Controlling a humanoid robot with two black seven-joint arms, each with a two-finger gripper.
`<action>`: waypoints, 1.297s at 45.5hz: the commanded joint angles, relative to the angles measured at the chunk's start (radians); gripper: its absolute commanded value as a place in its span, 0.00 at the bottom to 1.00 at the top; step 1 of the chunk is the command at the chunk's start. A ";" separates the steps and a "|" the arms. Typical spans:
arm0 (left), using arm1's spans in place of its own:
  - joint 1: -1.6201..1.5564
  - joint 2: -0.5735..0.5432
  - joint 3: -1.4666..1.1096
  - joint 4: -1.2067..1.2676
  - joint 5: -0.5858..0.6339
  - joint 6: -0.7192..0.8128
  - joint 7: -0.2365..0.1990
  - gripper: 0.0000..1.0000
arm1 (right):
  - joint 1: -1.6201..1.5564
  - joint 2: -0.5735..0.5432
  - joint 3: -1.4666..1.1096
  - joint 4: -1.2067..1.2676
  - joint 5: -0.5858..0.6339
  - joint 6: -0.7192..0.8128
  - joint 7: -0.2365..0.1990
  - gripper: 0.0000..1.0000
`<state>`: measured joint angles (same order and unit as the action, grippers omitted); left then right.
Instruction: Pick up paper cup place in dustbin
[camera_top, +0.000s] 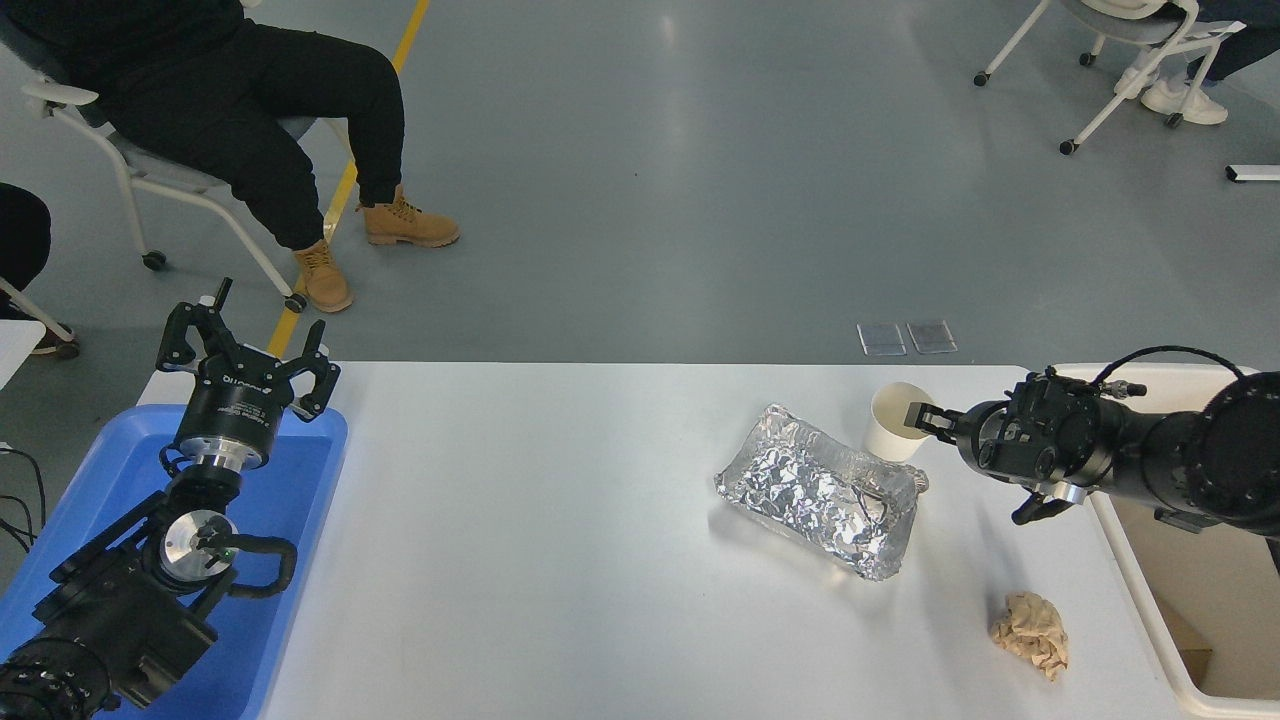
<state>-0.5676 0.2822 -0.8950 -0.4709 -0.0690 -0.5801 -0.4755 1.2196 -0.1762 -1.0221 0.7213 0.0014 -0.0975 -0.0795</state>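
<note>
A robotics lab — grey floor (700, 200), wheeled chairs (1130, 60), white table (550, 550).

paper cup (893, 424) behind foil tray (820, 490), dustbin (1180, 560) right

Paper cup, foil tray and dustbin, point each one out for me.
paper cup (888, 436), head view, on its white outer wall.
foil tray (815, 492), head view, on its crinkled middle.
dustbin (1135, 572), head view, on its near left rim.
</note>
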 joint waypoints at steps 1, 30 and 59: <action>0.000 0.000 -0.001 0.000 0.000 -0.001 0.000 0.99 | -0.005 0.017 0.011 0.003 -0.003 -0.005 0.055 0.00; 0.000 0.000 -0.001 0.000 0.000 -0.001 0.000 0.99 | 0.210 -0.106 -0.010 0.145 -0.017 0.028 0.057 0.00; 0.000 0.000 0.001 0.000 0.000 -0.001 0.000 0.99 | 0.811 -0.358 -0.079 0.397 -0.070 0.410 0.058 0.00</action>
<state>-0.5675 0.2822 -0.8946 -0.4709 -0.0690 -0.5815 -0.4755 1.8517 -0.4511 -1.0937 1.0800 -0.0640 0.1886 -0.0215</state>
